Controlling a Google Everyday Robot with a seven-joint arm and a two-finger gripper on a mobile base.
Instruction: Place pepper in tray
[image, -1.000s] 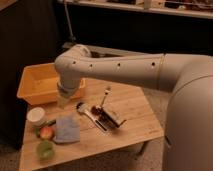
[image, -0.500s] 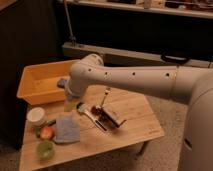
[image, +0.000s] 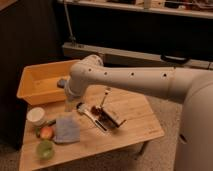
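A white robot arm (image: 135, 80) reaches leftward across a low wooden surface (image: 137, 122), its elbow bent over the near right corner of the orange-yellow tray (image: 37, 97). The hand (image: 67, 103) points down just beside that corner, above the wood between the tray and a blue-grey cloth (image: 66, 129). Whether it is open or closed cannot be told from this angle.

The pepper (image: 51, 121) appears to be the slim dark sliver lying on the surface, tucked between the white bowl (image: 36, 116) and the cloth. It is outside the tray and apart from the hand. A red-orange fruit (image: 46, 132) sits just below it at the cloth's left edge, and a round light green thing (image: 45, 149) lies nearer the front edge. To the right of the hand, a cluster of utensils (image: 102, 117) — one with a pale handle, the others dark — lies scattered mid-surface. The tray stands at the back left corner of the surface.
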